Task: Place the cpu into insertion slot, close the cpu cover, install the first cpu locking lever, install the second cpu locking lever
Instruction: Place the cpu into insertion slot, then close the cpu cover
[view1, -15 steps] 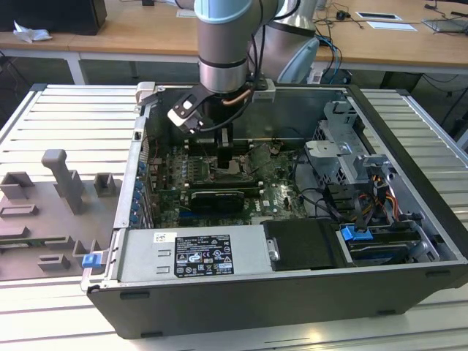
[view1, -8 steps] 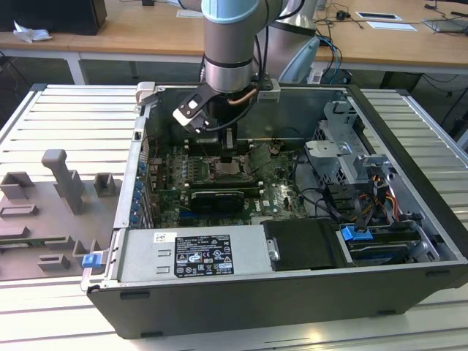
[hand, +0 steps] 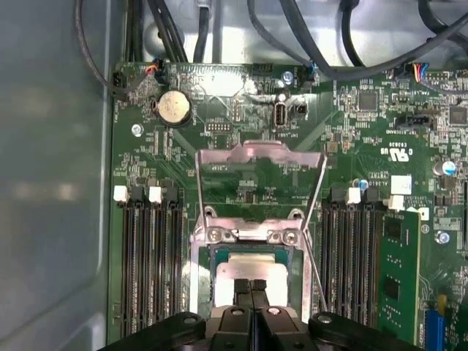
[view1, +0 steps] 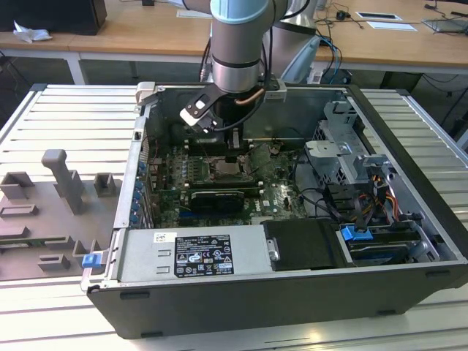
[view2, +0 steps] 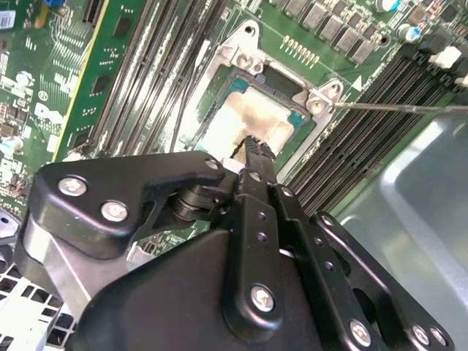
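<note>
The cpu [hand: 232,268], with its pale metal top, lies flat inside the insertion slot [hand: 205,287] on the green board. My gripper [hand: 252,287] is shut, its black fingertips together and resting on or just above the chip's middle. In the second wrist view the cpu [view2: 256,117] shows past the gripper [view2: 253,148]. The cpu cover [hand: 260,155] is swung open, its silvery window frame tipped back from its hinge away from the slot. A thin wire lever [view2: 398,107] sticks out unlatched beside the slot. In the exterior view the gripper [view1: 234,157] reaches down into the open computer case.
Long black memory slots [hand: 150,263] run on both sides of the slot. A green expansion card [hand: 398,278] stands nearby. The grey case wall [hand: 51,183] rises close on one side, and black cables [hand: 307,44] hang along the far board edge. A grey fixture tray [view1: 51,212] lies at the exterior view's left.
</note>
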Action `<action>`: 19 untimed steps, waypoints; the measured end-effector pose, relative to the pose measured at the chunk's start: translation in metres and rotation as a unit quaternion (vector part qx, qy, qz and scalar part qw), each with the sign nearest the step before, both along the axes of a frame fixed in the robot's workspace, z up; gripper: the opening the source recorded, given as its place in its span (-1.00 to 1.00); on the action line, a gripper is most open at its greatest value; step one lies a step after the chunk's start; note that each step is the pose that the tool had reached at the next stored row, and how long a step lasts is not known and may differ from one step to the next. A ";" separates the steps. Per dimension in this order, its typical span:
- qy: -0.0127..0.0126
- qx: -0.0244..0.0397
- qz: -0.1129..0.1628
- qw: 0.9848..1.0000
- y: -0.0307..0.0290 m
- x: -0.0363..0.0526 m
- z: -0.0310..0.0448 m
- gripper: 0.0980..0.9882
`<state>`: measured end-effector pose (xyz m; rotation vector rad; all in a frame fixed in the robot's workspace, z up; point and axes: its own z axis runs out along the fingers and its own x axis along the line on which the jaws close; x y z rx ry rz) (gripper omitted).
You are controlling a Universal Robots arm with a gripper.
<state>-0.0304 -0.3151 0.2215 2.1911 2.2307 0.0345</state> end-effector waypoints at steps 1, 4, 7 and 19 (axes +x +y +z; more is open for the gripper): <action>0.000 0.000 0.000 1.000 0.0000 0.0011 0.0000 -0.98; 0.001 0.000 0.000 1.000 0.0000 0.0083 0.0000 -0.98; 0.003 0.000 0.000 1.000 0.0000 0.0201 0.0000 -0.98; 0.003 -0.001 0.000 1.000 0.0008 0.0236 0.0315 -0.98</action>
